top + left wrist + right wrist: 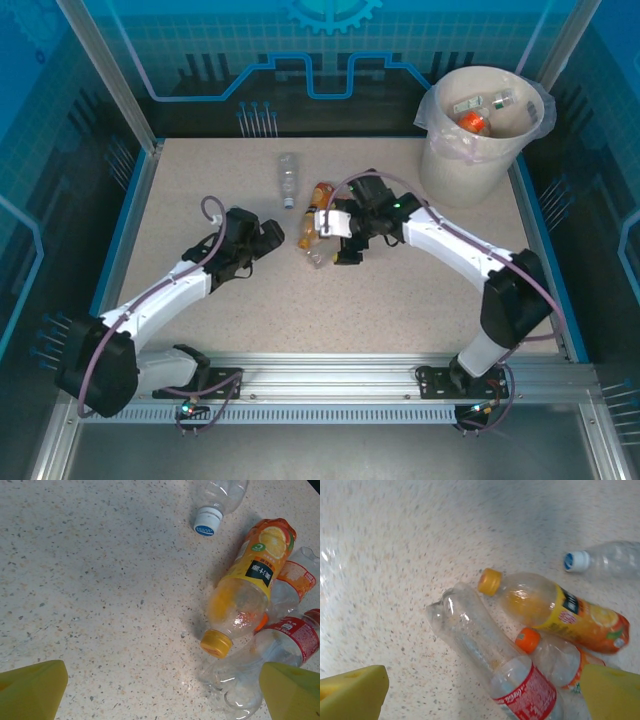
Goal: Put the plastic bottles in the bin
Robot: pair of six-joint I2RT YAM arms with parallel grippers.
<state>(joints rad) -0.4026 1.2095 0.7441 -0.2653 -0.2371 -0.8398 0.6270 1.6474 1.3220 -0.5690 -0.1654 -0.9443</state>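
Three plastic bottles lie in a cluster mid-table: an orange-juice bottle [310, 228] [250, 587] [555, 607] with a yellow cap, a clear red-label bottle [282, 642] [490, 655] and an orange-capped bottle [555, 657]. A fourth clear bottle [287, 178] [215, 500] [612, 559] with a white-blue cap lies apart, farther back. The bin [462, 172] stands at the back right with bottles inside. My right gripper [338, 240] [482, 695] hangs open over the red-label bottle, its fingers apart on either side. My left gripper [274, 238] [162, 695] is open over bare table just left of the cluster.
The speckled table [200, 200] has a raised blue border on all sides but the near one. Blue enclosure walls stand behind and beside it. Both arms reach inward from the near rail [330, 375], their wrists close together at the bottle cluster.
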